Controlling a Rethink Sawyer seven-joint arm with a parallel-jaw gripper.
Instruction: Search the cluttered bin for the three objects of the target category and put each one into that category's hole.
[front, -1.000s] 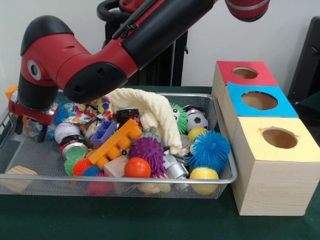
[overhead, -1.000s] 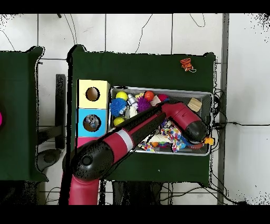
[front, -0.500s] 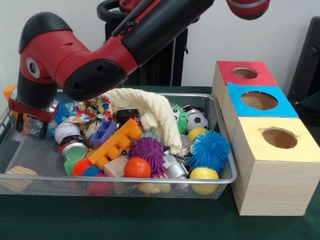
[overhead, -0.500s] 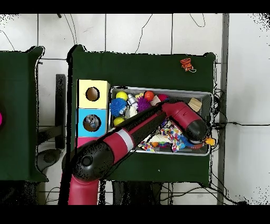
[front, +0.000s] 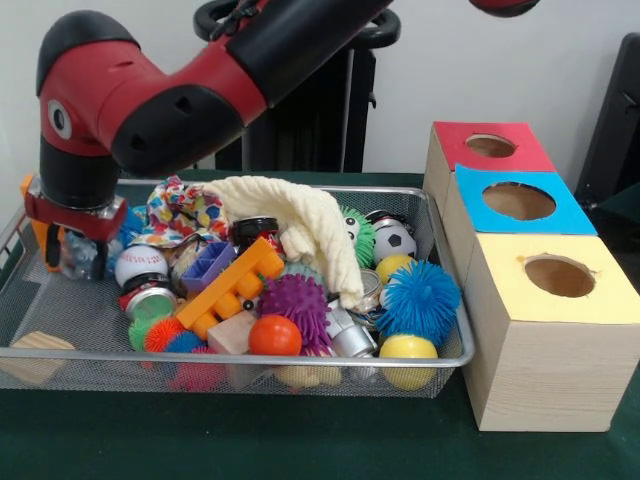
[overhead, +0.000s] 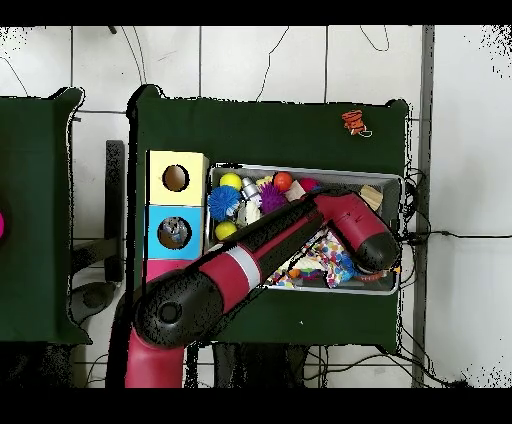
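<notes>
A wire mesh bin (front: 240, 355) holds mixed toys: a blue spiky ball (front: 418, 298), a purple spiky ball (front: 295, 303), an orange ball (front: 274, 335), a yellow ball (front: 408, 350), a small soccer ball (front: 393, 240), a baseball (front: 135, 265), an orange toy brick (front: 230, 285), metal tins and a cream cloth (front: 300, 225). My gripper (front: 72, 252) hangs low at the bin's far left end, over a clear glassy object, with something orange just behind it. In the overhead view the arm covers the gripper (overhead: 385, 262) at the bin's right end.
Beside the bin stand three wooden boxes with round holes, topped red (front: 490, 145), blue (front: 518, 200) and yellow (front: 558, 275). A patterned cloth (front: 185, 210) lies under the arm. A wood block (front: 35, 355) sits in the bin's near left corner. A small orange thing (overhead: 352, 122) lies on the green table.
The gripper has risen a little and shifted slightly toward the bin's middle. More of the patterned cloth shows now. The glassy object and the orange thing by the gripper have shifted; most other toys have not moved.
</notes>
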